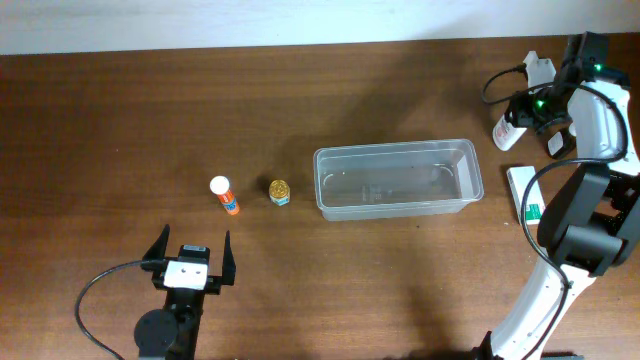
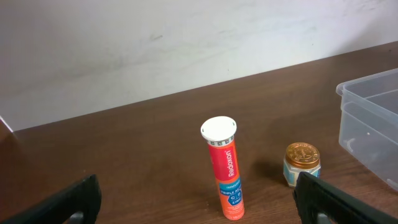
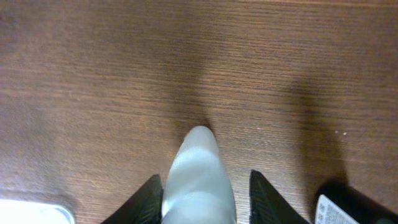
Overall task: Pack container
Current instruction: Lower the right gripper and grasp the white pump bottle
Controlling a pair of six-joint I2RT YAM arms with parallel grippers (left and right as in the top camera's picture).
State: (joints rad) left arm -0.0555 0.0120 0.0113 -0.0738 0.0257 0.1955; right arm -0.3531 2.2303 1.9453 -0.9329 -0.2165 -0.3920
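The clear plastic container [image 1: 400,150] lies empty at mid-table, and its corner shows at the right edge of the left wrist view [image 2: 373,118]. A white bottle [image 1: 507,130] stands beyond its right end. My right gripper [image 1: 515,122] straddles that bottle [image 3: 199,180]: the left finger touches it, the right finger stands a small gap off, and this gripper [image 3: 205,177] is closing. An orange tube with a white cap [image 1: 225,196] [image 2: 225,171] and a small gold-lidded jar [image 1: 280,191] [image 2: 302,163] stand left of the container. Before them my left gripper [image 1: 190,256] [image 2: 198,185] is wide open and empty.
A flat white box with green print [image 1: 527,195] lies right of the container, near the right arm's base. The white piece at the far right back is part of my right gripper. A labelled box corner [image 3: 348,211] shows beside the right finger.
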